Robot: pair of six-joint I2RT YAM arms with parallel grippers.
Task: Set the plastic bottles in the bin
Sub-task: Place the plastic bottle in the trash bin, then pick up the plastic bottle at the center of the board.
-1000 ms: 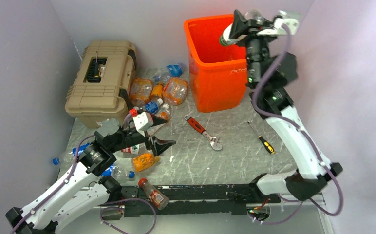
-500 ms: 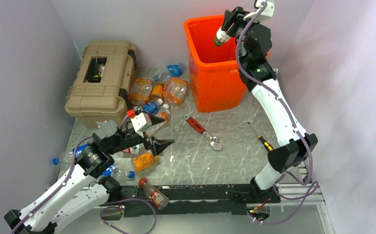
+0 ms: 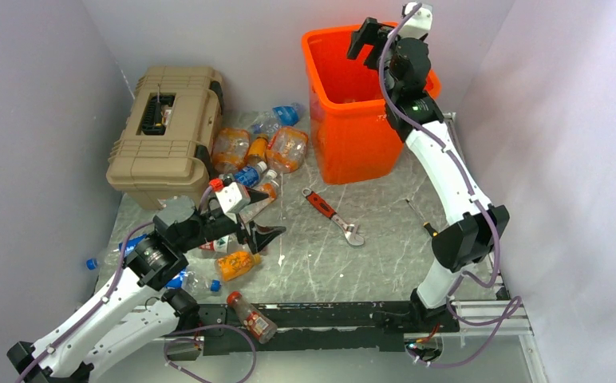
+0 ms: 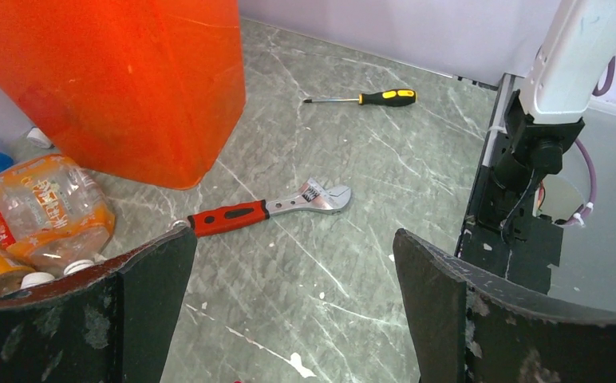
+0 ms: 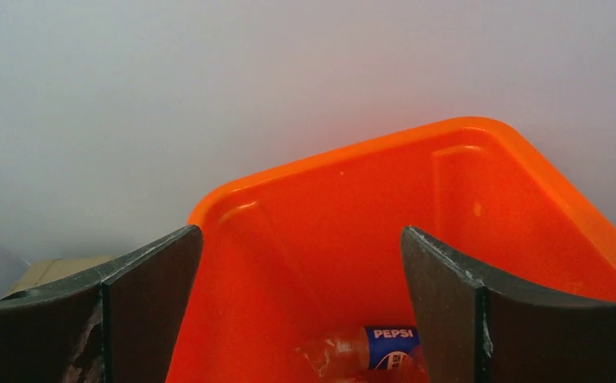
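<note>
Spread apart within the last second, the right gripper [image 3: 369, 41] is left empty over the bin [image 3: 325, 96] at upper centre, a Pepsi-labelled bottle [image 5: 373, 349] is seen inside, and many bottles [image 3: 261, 148] are left by the spread left gripper [image 3: 258, 219] at lower left.

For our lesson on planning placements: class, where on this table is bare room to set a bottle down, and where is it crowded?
Bare tabletop lies between the wrench and the screwdriver, and from the wrench to the near rail. Crowded: bottles fill the gap between toolbox and bin, and lie around the left arm.
</note>
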